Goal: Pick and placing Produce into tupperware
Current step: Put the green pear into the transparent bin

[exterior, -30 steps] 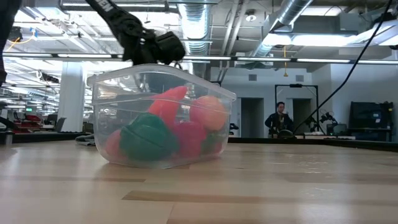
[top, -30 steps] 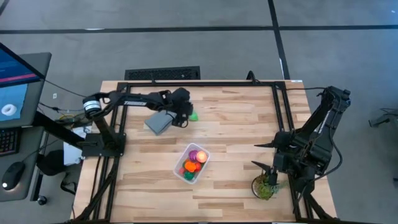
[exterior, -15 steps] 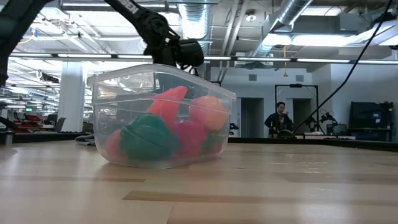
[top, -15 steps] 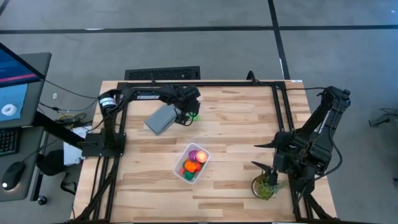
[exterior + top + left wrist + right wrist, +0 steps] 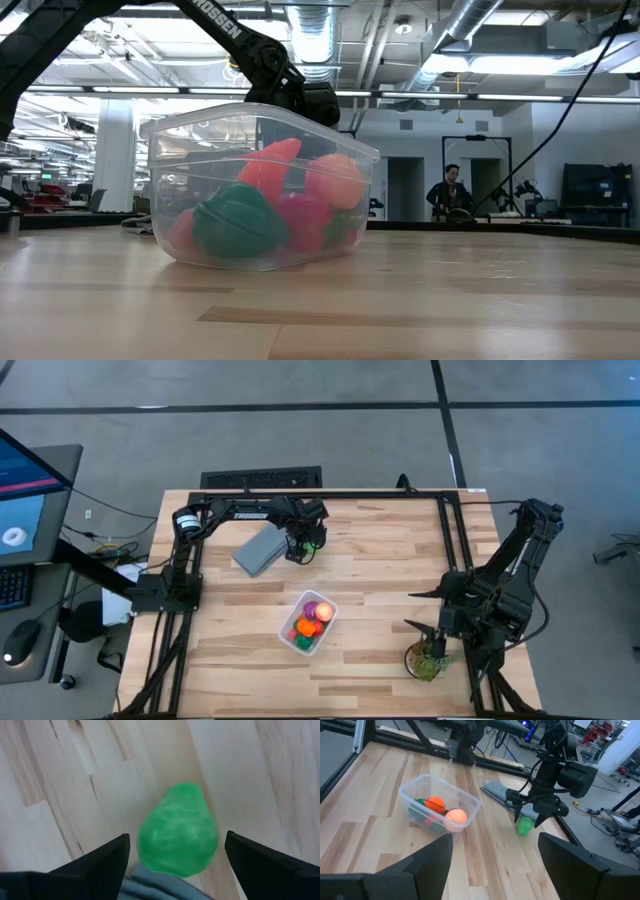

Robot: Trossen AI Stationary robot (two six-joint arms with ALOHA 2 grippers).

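Since a second ago the left arm has edged right and down beside the grey cloth [image 5: 258, 550], its left gripper [image 5: 305, 547] now poised jaws apart over the last green piece [image 5: 178, 834] on the far table, while the tupperware [image 5: 311, 622] mid-table holds the other produce [image 5: 272, 205] and the right gripper [image 5: 437, 638] waits open at right.

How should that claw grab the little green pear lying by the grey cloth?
Probably from straight above, closing across the green pear's fat rounded belly rather than its narrow tip. It lies on its side, and the left claw hangs open right over it, a finger on each side.

Wooden table [image 5: 380, 575], tupperware [image 5: 308, 622], grey cloth [image 5: 259, 550], green pear [image 5: 314, 545], potted plant [image 5: 426, 660]
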